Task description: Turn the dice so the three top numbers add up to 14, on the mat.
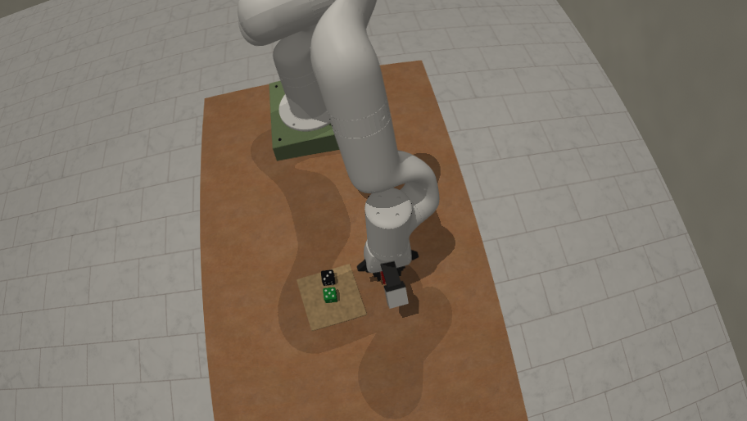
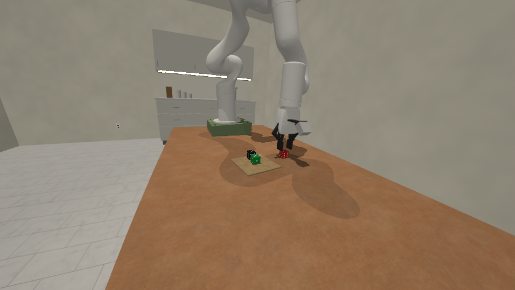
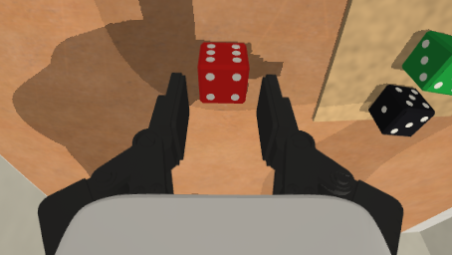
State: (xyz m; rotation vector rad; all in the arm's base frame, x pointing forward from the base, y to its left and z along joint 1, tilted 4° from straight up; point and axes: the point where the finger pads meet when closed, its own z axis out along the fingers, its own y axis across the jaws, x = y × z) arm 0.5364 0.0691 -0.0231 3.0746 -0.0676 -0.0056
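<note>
I am positioning the gripper (image 3: pixel 222 97) above the red die (image 3: pixel 223 73), which is lying flat on the bare bench top just beside the mat (image 1: pixel 345 314), on the side facing the bench's right long edge. The fingers are standing part-open and are grasping nothing; the die is showing between the two tips in the wrist view, with a gap on each side.

The black die (image 1: pixel 328 276) and the green die (image 1: pixel 329 295) are sitting on the mat, touching or nearly so, near its edge that faces the arm's base (image 1: pixel 276 137).

Risks I am judging from here:
- One fingertip landing on the die's top, caused by lateral offset, tipping or skidding it.
- The die rolling to an unintended face on release, spoiling the sum of 14.
- The fingers catching the mat edge during transfer, lifting or shifting it and disturbing both seated dice
</note>
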